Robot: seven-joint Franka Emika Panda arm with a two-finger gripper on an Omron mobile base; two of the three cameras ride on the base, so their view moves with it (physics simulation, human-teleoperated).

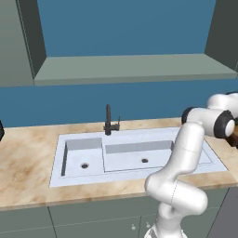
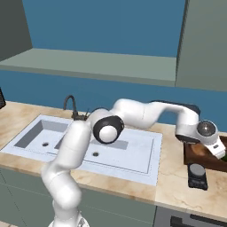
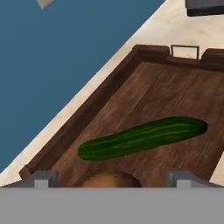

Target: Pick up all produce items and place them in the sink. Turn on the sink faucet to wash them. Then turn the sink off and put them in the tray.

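Setting: blue-walled kitchen; marble-look counter [image 1: 28, 158] carries all items.
Landmark: tray [image 3: 144, 92], dark wood with a low rim, at the counter end well to the right of the sink [image 1: 135, 158]; every place below is given from it.
Tray contents: cucumber [image 3: 142, 138] lies flat across the middle of the tray floor; potato [image 3: 111, 180] lies on the near side of the cucumber, just beside it and right under the hand, its lower part cut off in the hand view.
Sink contents: both basins appear bare, drains uncovered; no water seen.
Faucet [image 1: 109, 120]: upright behind the sink, far from the tray.
Tool [image 3: 109, 181]: over the tray, jaws spread wide with one tip either side of the potato, gripping nothing; contact with the potato cannot be confirmed.
Arm: reaches from the base across the sink's right end to the tray.
Reason for placement, judged: both produce items lying loose in the tray, with the tool parted above them, fits a final drop-off.
Task status, judged: last step appears done or all but done.
Other: small dark boxy item [image 2: 197, 175] sits on the counter just beside the tray.
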